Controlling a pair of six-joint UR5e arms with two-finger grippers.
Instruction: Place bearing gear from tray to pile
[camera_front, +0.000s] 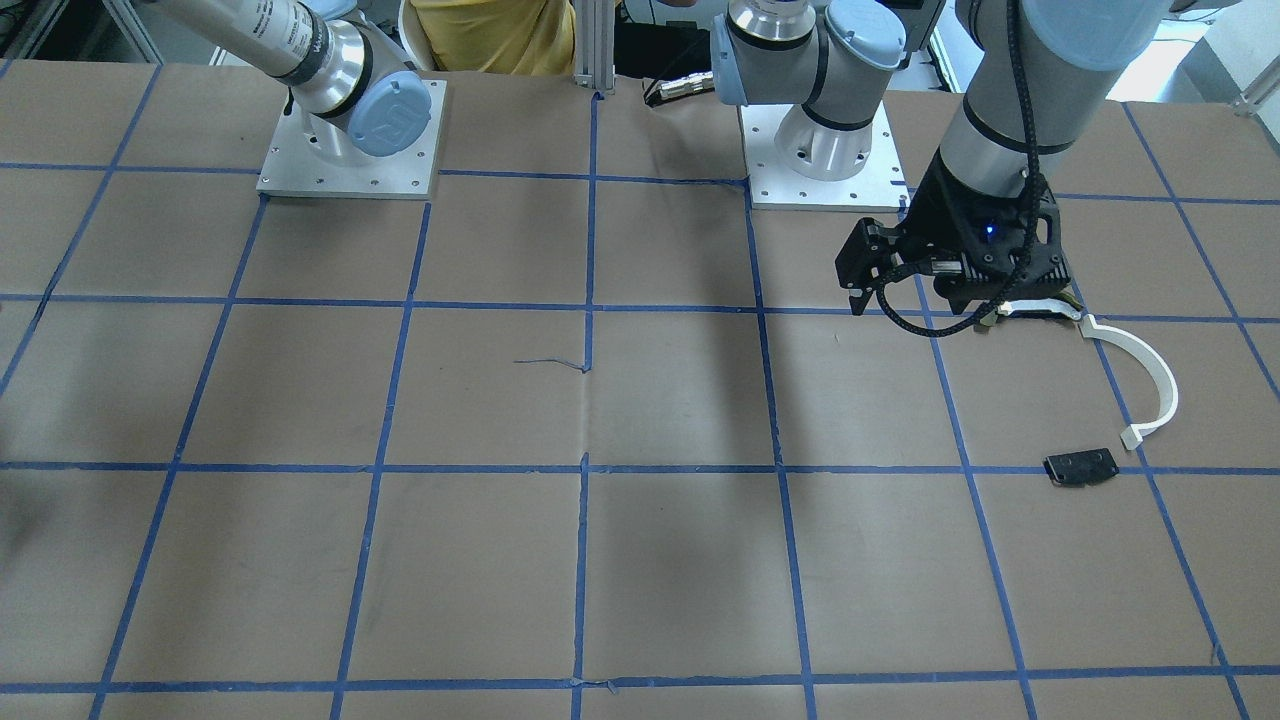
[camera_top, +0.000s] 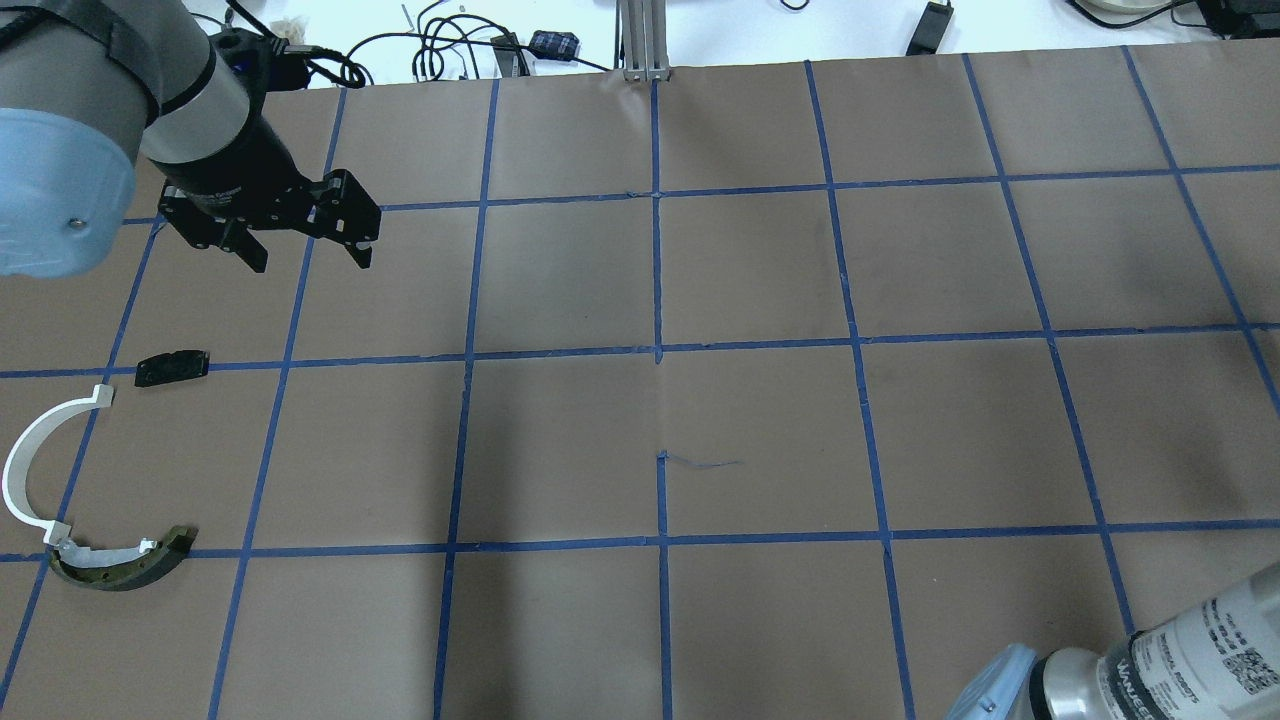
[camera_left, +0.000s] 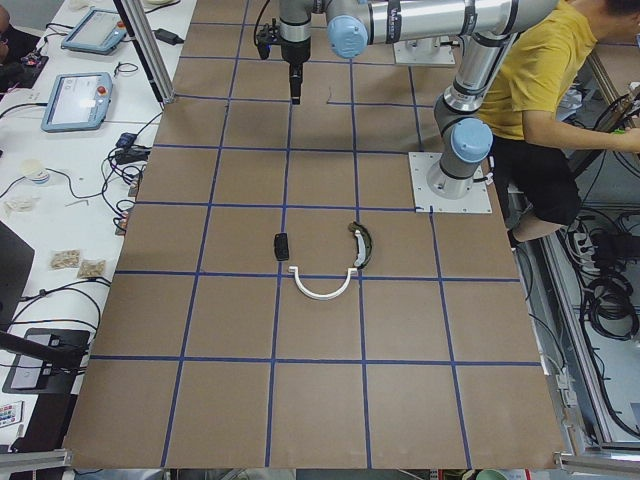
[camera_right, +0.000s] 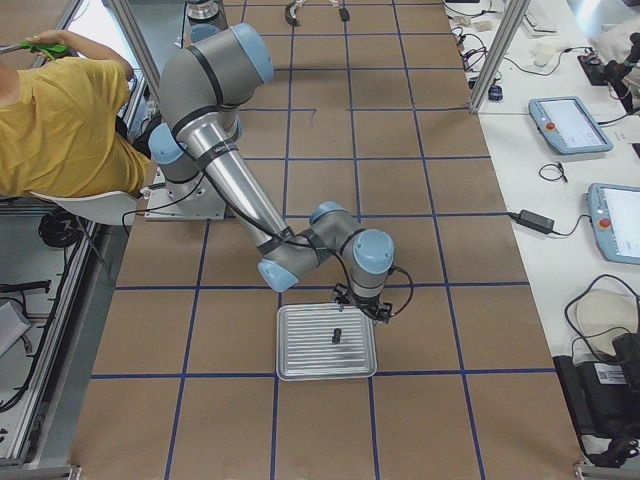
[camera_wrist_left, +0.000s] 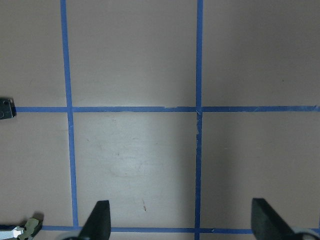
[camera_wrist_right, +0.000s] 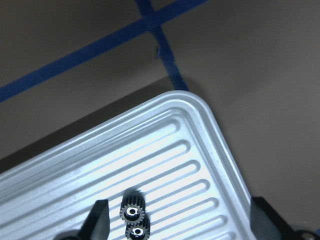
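The bearing gear (camera_wrist_right: 133, 215), small, black and toothed, lies on the ribbed silver tray (camera_wrist_right: 200, 150); in the exterior right view the gear (camera_right: 337, 335) sits mid-tray (camera_right: 300, 365). My right gripper (camera_wrist_right: 181, 220) hangs open just above it, one finger on each side. The pile lies at the table's other end: a white curved arc (camera_top: 25, 465), a dark curved piece (camera_top: 120, 570) and a flat black plate (camera_top: 172, 367). My left gripper (camera_top: 310, 262) is open and empty, hovering beyond the plate, over bare paper (camera_wrist_left: 182, 220).
Brown paper with a blue tape grid (camera_top: 657, 350) covers the table. Both arm bases (camera_front: 350, 150) stand at the robot's side. A person in a yellow shirt (camera_right: 60, 110) sits behind the robot. Tablets and cables (camera_right: 570, 125) lie on side benches.
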